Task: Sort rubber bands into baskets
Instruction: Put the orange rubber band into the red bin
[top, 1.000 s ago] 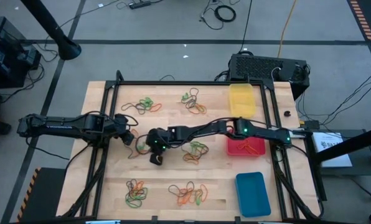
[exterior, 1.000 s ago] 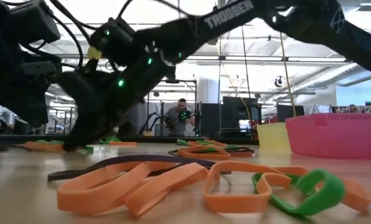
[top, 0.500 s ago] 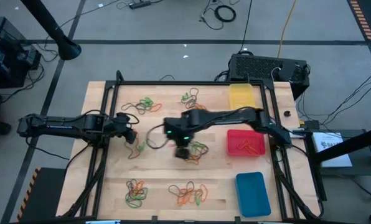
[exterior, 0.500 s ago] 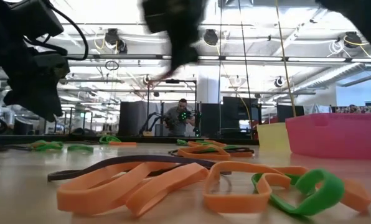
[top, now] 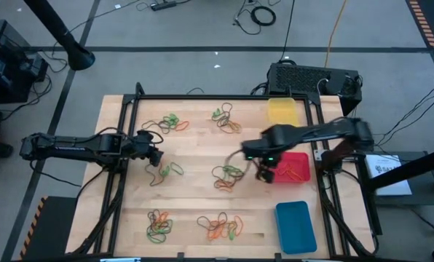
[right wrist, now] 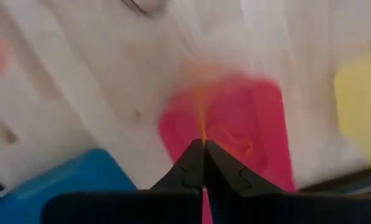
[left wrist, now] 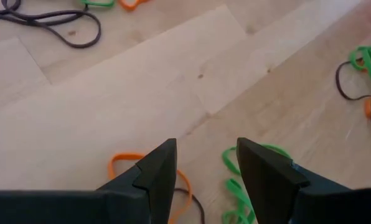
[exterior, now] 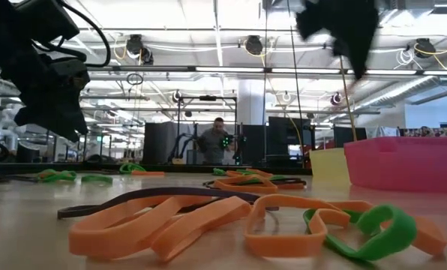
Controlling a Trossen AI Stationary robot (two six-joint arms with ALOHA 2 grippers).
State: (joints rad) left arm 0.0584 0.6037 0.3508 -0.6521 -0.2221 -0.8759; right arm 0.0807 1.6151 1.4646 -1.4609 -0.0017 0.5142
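Observation:
Rubber bands in orange, green and dark lie in loose piles on the wooden table [top: 195,196]: two far ones [top: 166,122] [top: 226,120], two middle ones [top: 228,175] and two near ones [top: 159,225] [top: 221,227]. At the right stand the yellow basket [top: 283,115], the red basket [top: 297,161] and the blue basket [top: 296,225]. My right gripper [top: 264,173] [right wrist: 203,144] is shut and raised over the red basket's left edge [right wrist: 173,121]. My left gripper [top: 154,156] [left wrist: 205,155] is open, above an orange band [left wrist: 124,159] and a green band [left wrist: 235,180]. My right gripper pinches a thin orange rubber band [right wrist: 201,124] between its two fingertips, pointing down from above. The band shows only as a blurred streak past the tips, hanging clear of the table over the red basket. Which part of the band is held cannot be told.
A black box [top: 315,78] stands beyond the table's far right corner, with cables around it. Black frame rails [top: 122,145] run along the table's sides. In the low view, bands [exterior: 171,221] lie close in front, and a person [exterior: 220,142] stands far behind.
My right gripper has swung from the table's left middle toward the right edge and risen, tipping to point straight down. It now hangs by the red basket, still shut, and has carried the orange band along.

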